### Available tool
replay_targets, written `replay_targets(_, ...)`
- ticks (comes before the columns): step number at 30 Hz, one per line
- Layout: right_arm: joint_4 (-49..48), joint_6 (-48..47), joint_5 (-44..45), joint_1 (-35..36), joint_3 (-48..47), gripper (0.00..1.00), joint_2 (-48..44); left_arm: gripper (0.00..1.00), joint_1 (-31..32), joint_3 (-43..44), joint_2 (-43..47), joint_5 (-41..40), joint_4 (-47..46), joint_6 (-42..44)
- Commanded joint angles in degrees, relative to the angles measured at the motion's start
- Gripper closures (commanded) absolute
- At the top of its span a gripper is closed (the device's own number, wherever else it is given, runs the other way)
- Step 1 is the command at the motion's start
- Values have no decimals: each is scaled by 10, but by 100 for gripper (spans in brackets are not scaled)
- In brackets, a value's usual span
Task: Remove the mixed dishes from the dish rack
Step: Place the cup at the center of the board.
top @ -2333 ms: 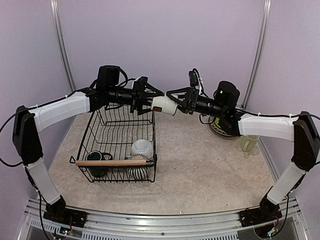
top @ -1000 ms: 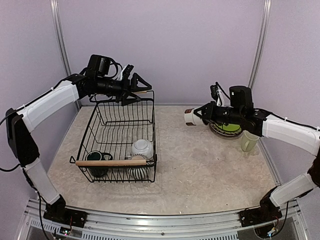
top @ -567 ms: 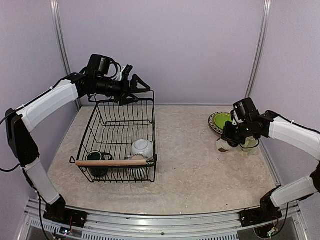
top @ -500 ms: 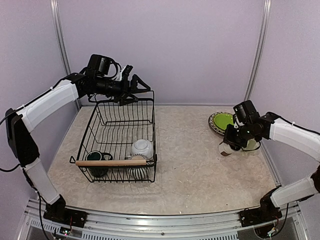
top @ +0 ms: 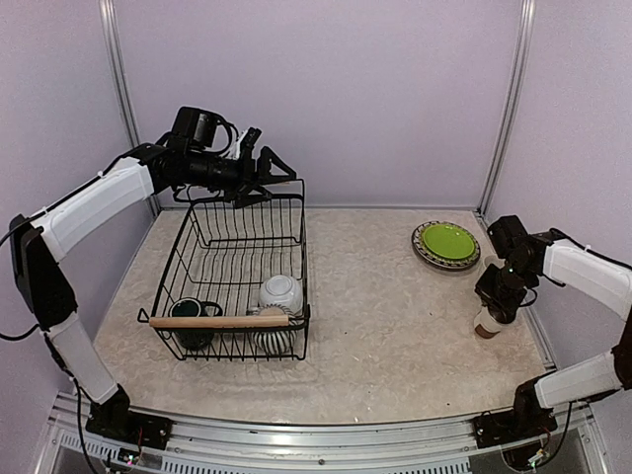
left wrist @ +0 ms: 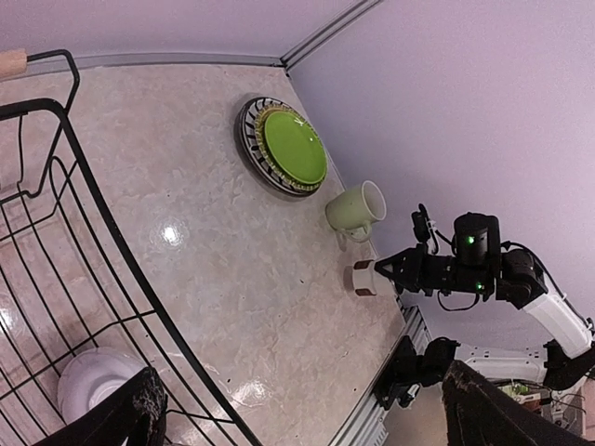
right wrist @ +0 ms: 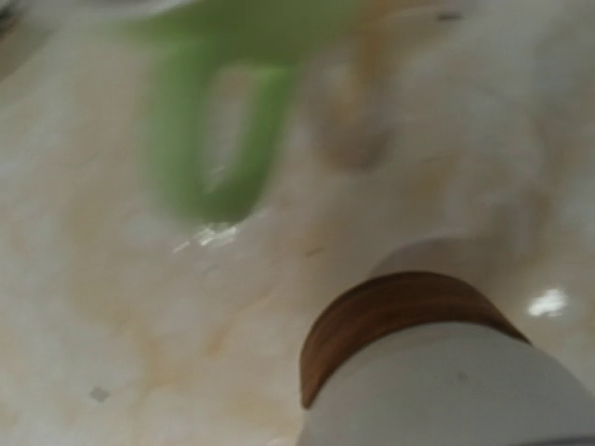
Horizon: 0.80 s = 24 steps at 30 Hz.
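Over the last second I have swung the cup (top: 486,324) away from the plate (top: 446,242) and down to the right edge of the table (top: 395,331), near the mug (left wrist: 353,206). My right gripper (top: 493,310) is clamped on the cup's upper part, and the cup looks at or just above the surface, so I judge letting go comes next, with more dishes waiting in the rack (top: 299,237). Its long axis stands close to vertical, brown-banded end down; my left gripper (top: 280,178) hangs spread over the rack's far end.
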<state>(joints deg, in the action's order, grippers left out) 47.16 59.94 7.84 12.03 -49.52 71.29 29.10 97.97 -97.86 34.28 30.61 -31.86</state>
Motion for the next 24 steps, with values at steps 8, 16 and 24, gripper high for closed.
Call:
replay_targets(8,6,-16,22,-104,14,100,11,1,2,-8,33,-23,26,22)
replay_targets(16,-24,-53,11,-152,-1,100,52,1,2,-21,49,-61,61,47)
replay_targets(24,-40,-66,-9,-160,-8,100,82,1,3,-52,66,-102,98,59)
